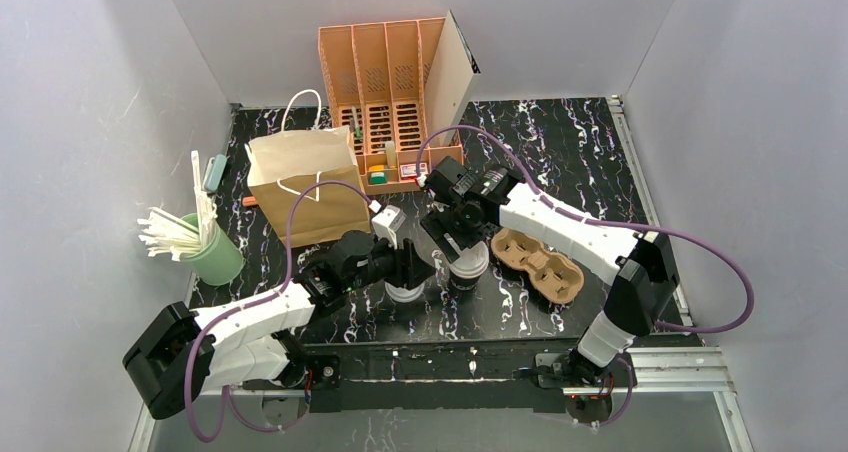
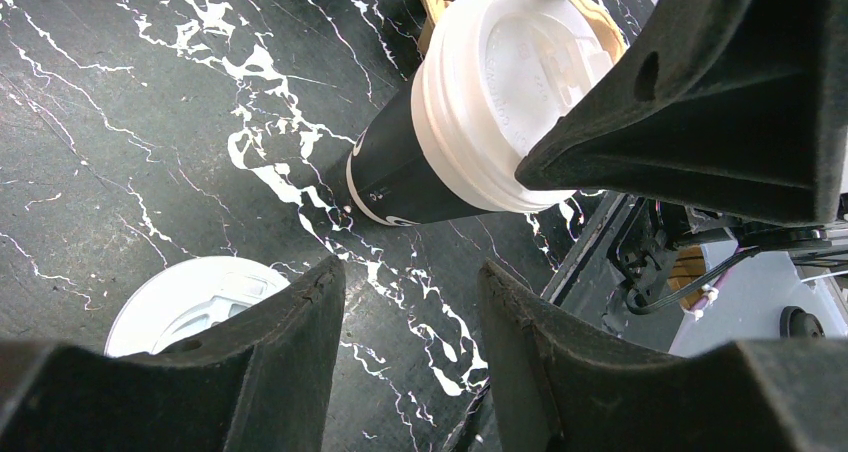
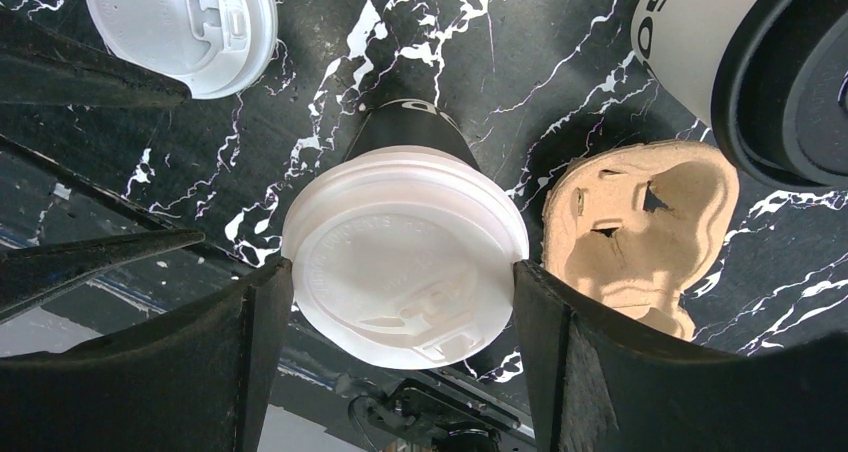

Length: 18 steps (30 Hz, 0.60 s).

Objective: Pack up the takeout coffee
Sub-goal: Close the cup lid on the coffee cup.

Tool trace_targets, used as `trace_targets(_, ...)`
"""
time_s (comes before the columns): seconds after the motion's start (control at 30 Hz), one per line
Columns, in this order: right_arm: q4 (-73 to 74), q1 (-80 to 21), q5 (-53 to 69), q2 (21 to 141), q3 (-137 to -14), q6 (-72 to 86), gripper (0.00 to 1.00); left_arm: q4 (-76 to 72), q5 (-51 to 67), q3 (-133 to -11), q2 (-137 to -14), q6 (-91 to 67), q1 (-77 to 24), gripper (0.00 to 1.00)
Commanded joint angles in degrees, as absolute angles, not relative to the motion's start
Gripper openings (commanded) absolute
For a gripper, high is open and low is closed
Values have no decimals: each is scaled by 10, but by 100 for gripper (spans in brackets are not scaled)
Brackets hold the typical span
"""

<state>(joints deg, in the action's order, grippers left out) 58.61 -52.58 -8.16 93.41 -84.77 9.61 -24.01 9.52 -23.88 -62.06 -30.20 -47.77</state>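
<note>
left gripper (image 2: 410,292) hangs low over the black marble table (image 1: 560,142) near the front edge, jaws part-way apart, nothing between them, only bare table; loose white lid (image 2: 190,302) lies flat on the table just beside its left finger, touching neither cup; just right of that stands the black cup (image 2: 400,172) with a white dome lid (image 2: 490,82) on it; right gripper (image 3: 400,282) reaches in from the far side and clamps that lid at the rim, one finger against each side, jaws wide; cardboard cup carrier (image 3: 640,222) sits just right of the black cup, sockets empty; takeout coffee = white cup (image 3: 690,42) with black lid (image 3: 745,82) seated on it, sits far-right of the black cup, just past the carrier, in neither gripper; seen only from the right wrist, lid partly out of frame, hidden under the right arm from above; further back on the left, brown paper bag (image 1: 305,187) stands upright; green cup (image 1: 215,257) of white straws (image 1: 165,234) at the left edge; orange organiser (image 1: 385,82) against the far wall
</note>
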Motion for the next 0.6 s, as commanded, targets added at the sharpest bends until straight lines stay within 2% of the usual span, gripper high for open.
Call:
trace_targets(0.0, 595, -529, -75, 938, -854, 89, 79, -246, 96, -241, -615, -294, -477, 49)
trace_targets(0.57, 598, -532, -80, 936, -840, 89, 81, -246, 96, -243, -618, -294, -477, 49)
